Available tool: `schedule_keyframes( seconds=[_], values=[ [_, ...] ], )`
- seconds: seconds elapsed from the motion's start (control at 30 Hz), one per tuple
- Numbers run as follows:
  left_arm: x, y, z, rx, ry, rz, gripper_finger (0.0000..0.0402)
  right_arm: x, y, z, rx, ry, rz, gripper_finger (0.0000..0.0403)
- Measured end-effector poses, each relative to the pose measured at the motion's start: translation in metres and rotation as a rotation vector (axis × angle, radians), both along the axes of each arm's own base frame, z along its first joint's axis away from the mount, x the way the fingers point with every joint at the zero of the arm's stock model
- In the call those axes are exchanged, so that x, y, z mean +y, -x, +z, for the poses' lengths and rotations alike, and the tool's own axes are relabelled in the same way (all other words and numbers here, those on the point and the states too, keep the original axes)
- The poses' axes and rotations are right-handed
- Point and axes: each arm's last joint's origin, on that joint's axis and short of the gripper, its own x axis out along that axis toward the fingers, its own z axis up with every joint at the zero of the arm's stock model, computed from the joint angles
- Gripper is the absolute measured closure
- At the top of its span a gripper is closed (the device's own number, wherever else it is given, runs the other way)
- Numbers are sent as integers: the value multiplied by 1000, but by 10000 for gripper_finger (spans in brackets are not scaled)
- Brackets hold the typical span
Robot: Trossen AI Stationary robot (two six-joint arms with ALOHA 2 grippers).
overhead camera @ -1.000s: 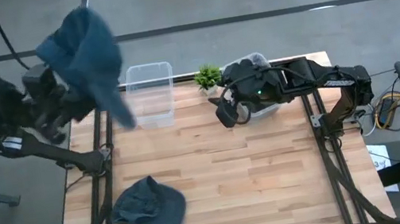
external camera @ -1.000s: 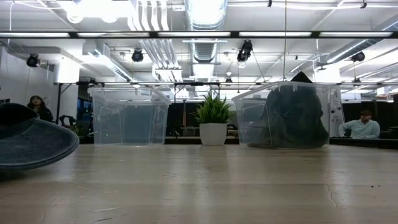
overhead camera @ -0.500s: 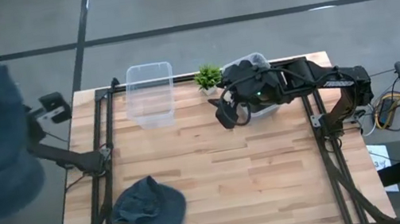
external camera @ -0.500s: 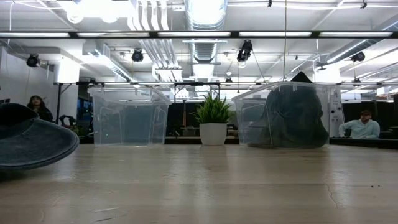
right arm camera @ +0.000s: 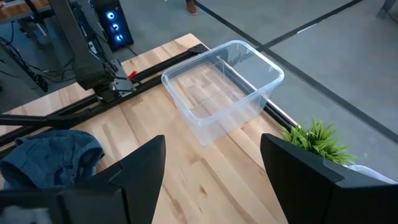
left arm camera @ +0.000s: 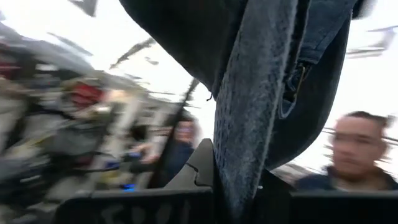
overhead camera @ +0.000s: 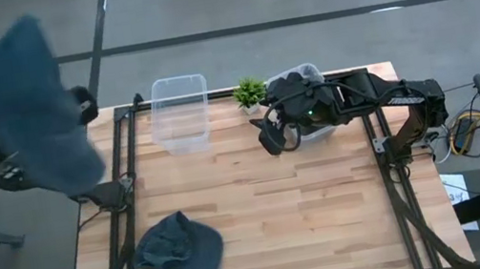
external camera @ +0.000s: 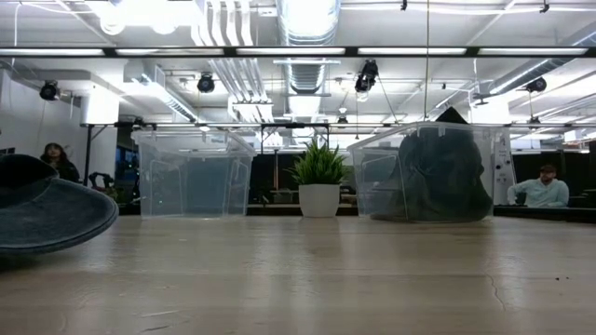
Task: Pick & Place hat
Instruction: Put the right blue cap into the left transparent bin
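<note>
A blue denim hat [overhead camera: 22,101] hangs high in the air beyond the table's far left corner, with my left gripper [left arm camera: 239,193] shut on it. In the high view the hat hides that gripper. A second blue hat [overhead camera: 179,247] lies flat on the table near its front left; it also shows in the low view [external camera: 47,214] and the right wrist view [right arm camera: 50,158]. My right gripper [overhead camera: 271,137] hovers open and empty over the far middle of the table, near the potted plant. My left gripper pinches a folded strip of the hat's denim [left arm camera: 249,143] between its two fingers [left arm camera: 202,165]. The cloth runs on past the fingers and spreads wide beyond them. The hat is lifted clear of the table. Which part of the hat the strip is, I cannot tell.
A small potted plant [overhead camera: 250,91] stands between the empty bin and a second clear bin [external camera: 433,172] holding dark hats, under my right arm. People sit in the room beyond the table. Bare wood spans the table's middle and right.
My left gripper's wrist has turned, and the hat it holds has swung from over the table's far left corner out past the left edge, then partly back, flapping wide. My right arm and the hat on the table have kept still.
</note>
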Motion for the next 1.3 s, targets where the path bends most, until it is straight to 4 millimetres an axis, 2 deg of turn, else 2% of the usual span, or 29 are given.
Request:
schedule_keyframes(
  seconds=[0.37,0.53,0.73,0.97,1.03,1.3],
  values=[
    [14,-2,-11,145,112,474,397,0,0,0,1,0,0,149],
    [22,-2,-23,268,151,770,397,0,0,0,1,0,0,153],
    [26,-5,-35,398,89,1030,397,0,-1,-4,9,-4,-3,151],
    [25,-18,-51,539,-6,1130,397,2,-2,-6,14,-14,-2,156],
    [27,-21,-58,587,0,1203,397,3,-3,-8,17,-17,-3,156],
    [33,-21,-72,687,64,1221,397,3,-4,-14,29,-32,-13,152]
  ],
)
